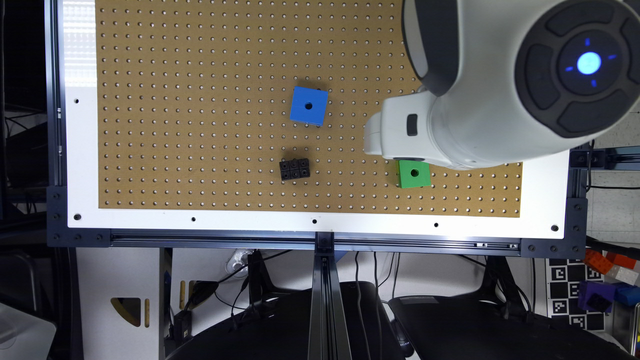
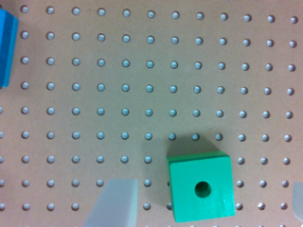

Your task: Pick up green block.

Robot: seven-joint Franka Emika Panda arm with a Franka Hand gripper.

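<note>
bare pegboard (image 2: 142, 71) surrounds the green block (image 2: 201, 187) between the spread gripper (image 2: 203, 201) fingers.

place: robotics lab, test bench
tabletop (image 1: 80, 150): white board on a dark metal rail frame (image 1: 320, 243), brown pegboard (image 1: 200, 100) set into it
robot: white arm (image 1: 500, 80) with a lit blue button over the board
markers: black-and-white printed tags (image 1: 567, 285) beside the frame
under bench: loose cables (image 1: 240, 295), black chairs (image 1: 280, 325)
clutter: bin of coloured blocks (image 1: 612, 280) at the exterior view's right
</note>
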